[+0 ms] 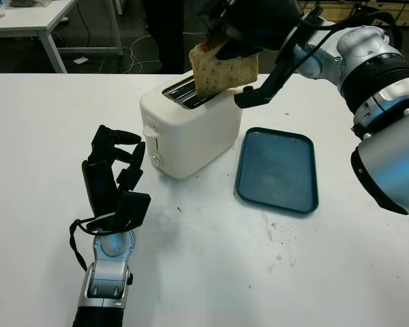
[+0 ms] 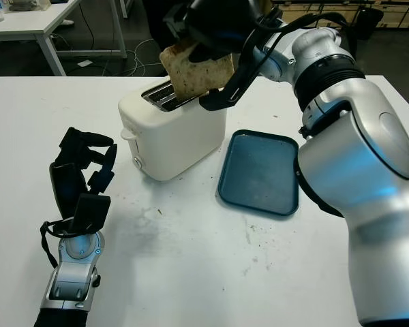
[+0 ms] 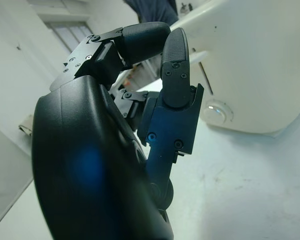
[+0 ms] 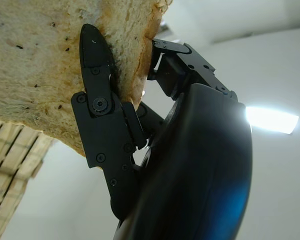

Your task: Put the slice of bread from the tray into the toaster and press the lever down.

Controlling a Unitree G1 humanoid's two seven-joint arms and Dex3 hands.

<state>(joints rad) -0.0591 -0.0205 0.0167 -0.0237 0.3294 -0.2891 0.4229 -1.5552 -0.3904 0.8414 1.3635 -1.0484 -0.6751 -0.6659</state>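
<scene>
Left hand (image 1: pixel 112 174): black, three-fingered, raised above the white desk (image 1: pixel 204 272) at the near left, just beside the toaster's lever end. Fingers (image 3: pixel 175 65) curled inward, grasping nothing; not touching the toaster.

Toaster (image 1: pixel 191 126): white, two-slot, standing on the desk at centre, set at an angle. Slots (image 1: pixel 184 92) face up. Lever (image 1: pixel 150 132) and a round knob (image 1: pixel 155 160) sit on the end face turned toward the left hand; lever appears high in its travel.

Slice of bread (image 1: pixel 221 71): pale crumb with brown crust, held upright in the air above the toaster's top, its lower corner close over the near slot. Whether it touches the toaster cannot be told.

Right hand (image 1: pixel 242 34): black, reaching in from the right above the toaster, fingers (image 4: pixel 97 75) pinched on the slice of bread, one finger pressed flat against the crumb face.

Tray (image 1: pixel 276 170): dark blue, rectangular with rounded corners, lying flat on the desk just right of the toaster, holding a few crumbs.
</scene>
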